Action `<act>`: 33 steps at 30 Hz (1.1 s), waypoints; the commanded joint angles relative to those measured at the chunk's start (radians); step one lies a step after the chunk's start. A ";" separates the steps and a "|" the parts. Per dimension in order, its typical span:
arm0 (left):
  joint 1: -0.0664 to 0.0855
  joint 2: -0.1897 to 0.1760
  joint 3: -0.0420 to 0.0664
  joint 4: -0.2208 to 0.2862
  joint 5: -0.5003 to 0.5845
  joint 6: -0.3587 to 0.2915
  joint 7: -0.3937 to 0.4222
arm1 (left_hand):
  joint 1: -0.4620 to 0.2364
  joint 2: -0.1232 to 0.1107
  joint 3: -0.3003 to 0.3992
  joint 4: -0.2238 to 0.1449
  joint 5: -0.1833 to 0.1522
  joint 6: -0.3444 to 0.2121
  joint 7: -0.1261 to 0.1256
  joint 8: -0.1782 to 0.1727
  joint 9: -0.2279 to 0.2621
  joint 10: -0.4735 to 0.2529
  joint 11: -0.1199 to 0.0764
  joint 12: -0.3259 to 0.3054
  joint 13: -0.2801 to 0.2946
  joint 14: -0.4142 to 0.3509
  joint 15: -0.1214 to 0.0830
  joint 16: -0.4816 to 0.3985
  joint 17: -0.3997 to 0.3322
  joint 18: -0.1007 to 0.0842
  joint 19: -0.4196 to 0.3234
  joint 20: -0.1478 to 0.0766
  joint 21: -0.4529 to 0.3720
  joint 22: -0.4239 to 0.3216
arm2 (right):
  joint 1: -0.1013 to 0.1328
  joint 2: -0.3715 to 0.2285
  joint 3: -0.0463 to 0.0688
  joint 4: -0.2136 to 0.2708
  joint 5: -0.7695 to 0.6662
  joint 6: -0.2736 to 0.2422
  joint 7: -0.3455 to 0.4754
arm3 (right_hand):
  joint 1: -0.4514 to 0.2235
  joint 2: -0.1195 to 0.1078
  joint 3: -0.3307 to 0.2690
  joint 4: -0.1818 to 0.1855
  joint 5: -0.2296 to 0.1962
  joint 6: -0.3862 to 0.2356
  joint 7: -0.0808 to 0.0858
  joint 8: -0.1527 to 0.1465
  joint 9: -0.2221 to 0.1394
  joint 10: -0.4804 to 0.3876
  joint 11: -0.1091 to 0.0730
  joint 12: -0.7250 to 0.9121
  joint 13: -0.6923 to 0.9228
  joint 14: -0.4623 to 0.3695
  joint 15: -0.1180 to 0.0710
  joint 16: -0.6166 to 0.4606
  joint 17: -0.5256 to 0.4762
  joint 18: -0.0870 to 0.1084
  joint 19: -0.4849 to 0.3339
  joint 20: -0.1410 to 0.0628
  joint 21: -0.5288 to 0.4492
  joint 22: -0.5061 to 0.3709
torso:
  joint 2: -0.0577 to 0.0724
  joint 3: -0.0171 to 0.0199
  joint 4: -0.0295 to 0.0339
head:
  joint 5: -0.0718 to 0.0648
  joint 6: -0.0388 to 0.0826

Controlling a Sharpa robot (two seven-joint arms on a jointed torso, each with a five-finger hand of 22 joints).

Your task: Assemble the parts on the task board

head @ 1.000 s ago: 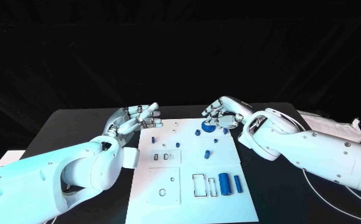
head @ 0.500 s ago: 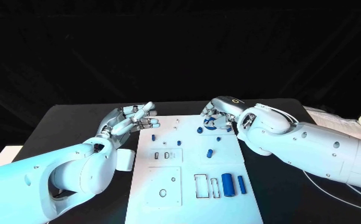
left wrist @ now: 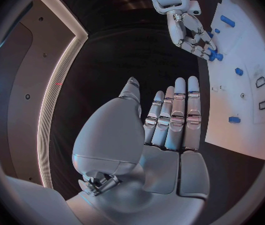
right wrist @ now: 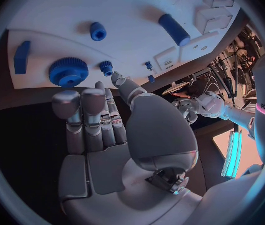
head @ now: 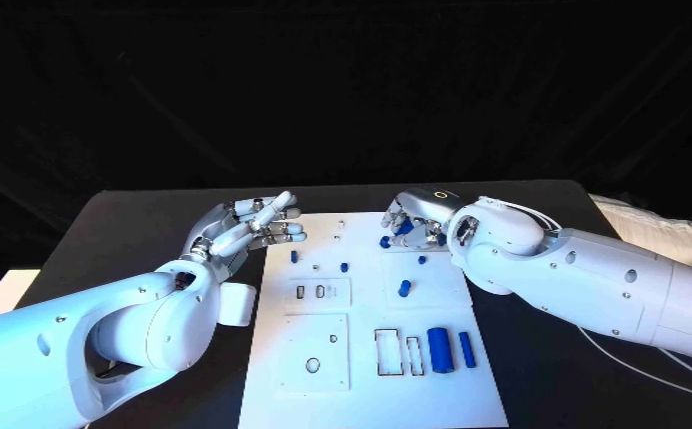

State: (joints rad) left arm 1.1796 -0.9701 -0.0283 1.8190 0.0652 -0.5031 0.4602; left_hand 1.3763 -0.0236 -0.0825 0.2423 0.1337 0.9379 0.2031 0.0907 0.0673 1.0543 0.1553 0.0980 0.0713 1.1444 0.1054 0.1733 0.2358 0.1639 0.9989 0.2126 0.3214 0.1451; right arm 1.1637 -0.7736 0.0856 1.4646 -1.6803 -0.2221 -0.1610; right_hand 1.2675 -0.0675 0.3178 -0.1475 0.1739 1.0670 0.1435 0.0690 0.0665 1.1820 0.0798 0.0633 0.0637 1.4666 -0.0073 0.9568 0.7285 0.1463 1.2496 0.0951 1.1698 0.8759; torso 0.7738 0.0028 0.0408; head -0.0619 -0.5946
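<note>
R hand (head: 414, 219) hovers fingers apart, empty, over the blue gear (right wrist: 69, 72) on the task board (head: 368, 389), I'd say lining up a grab; L hand (head: 245, 227) spread, idle beside the board.

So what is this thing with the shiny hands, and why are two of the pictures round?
It's a robot with two white arms, each ending in a silver hand. One camera sits on its head and looks down at a black table. The round pictures come from little cameras on its wrists, looking out over each hand.

On the table lies a white task board with small blue parts: a big blue gear, a small gear, a fat blue cylinder and others.

The left hand hovers beside the board's far left corner, fingers spread, holding nothing. The right hand reaches over the board's far end by the gears, and its wrist picture shows an empty palm.
</note>
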 commanded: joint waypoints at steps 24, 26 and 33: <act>0.002 0.005 0.001 -0.005 0.009 0.015 0.002 | 0.007 0.012 -0.006 -0.003 -0.005 0.007 0.005 -0.009 -0.001 -0.001 0.003 -0.010 -0.001 -0.002 0.003 -0.008 0.005 0.017 0.000 0.002 0.004 0.000 | 0.000 0.035 -0.001 -0.035 -0.046 0.068 -0.008 | 0.006 -0.012 0.036 0.034 -0.007 0.024 -0.011 0.001 0.003 0.018 -0.007 0.002 0.001 0.007 -0.005 0.043 0.033 -0.021 -0.010 -0.001 0.037 0.033 | 0.023 0.0011 0.0012 | 0.001 0.000; 0.002 0.004 0.001 -0.005 0.010 0.015 0.002 | 0.009 0.014 -0.006 -0.004 -0.005 0.007 0.005 -0.009 -0.001 -0.002 0.003 -0.011 -0.001 -0.002 0.003 -0.009 0.006 0.017 0.000 0.002 0.004 0.000 | 0.000 0.036 -0.002 -0.036 -0.047 0.067 -0.009 | 0.007 -0.011 0.041 0.039 -0.008 0.029 -0.012 0.002 0.004 0.023 -0.007 0.002 0.001 0.007 -0.005 0.048 0.037 -0.022 -0.011 -0.002 0.040 0.036 | 0.024 0.0007 0.0015 | 0.002 -0.002; 0.002 0.003 0.001 -0.005 0.010 0.015 0.001 | 0.011 0.017 -0.008 -0.006 -0.005 0.007 0.005 -0.011 -0.001 -0.005 0.004 -0.014 -0.002 -0.002 0.003 -0.011 0.009 0.017 -0.001 0.002 0.004 0.000 | 0.000 0.038 -0.002 -0.035 -0.061 0.042 -0.022 | 0.019 0.001 0.062 0.053 -0.015 0.064 -0.021 0.013 0.010 0.056 -0.017 0.009 0.004 0.011 -0.012 0.079 0.070 -0.026 0.001 -0.006 0.065 0.069 | 0.026 0.0023 0.0003 | 0.004 0.000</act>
State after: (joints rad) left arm 1.1800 -0.9680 -0.0281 1.8123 0.0725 -0.5032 0.4562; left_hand 1.3856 -0.0143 -0.0855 0.2394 0.1337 0.9413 0.2066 0.0862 0.0675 1.0543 0.1553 0.0887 0.0710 1.1444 0.1054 0.1692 0.2435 0.1636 0.9989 0.2127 0.3214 0.1449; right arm 1.1644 -0.7366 0.0850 1.4289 -1.7141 -0.1770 -0.1680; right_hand 1.2720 -0.0711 0.3722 -0.0934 0.1634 1.1229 0.1247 0.0771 0.0727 1.2315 0.0645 0.0679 0.0660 1.4656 -0.0122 1.0297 0.7919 0.1311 1.2463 0.0913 1.2298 0.9379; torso 0.7981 0.0040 0.0417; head -0.0589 -0.5957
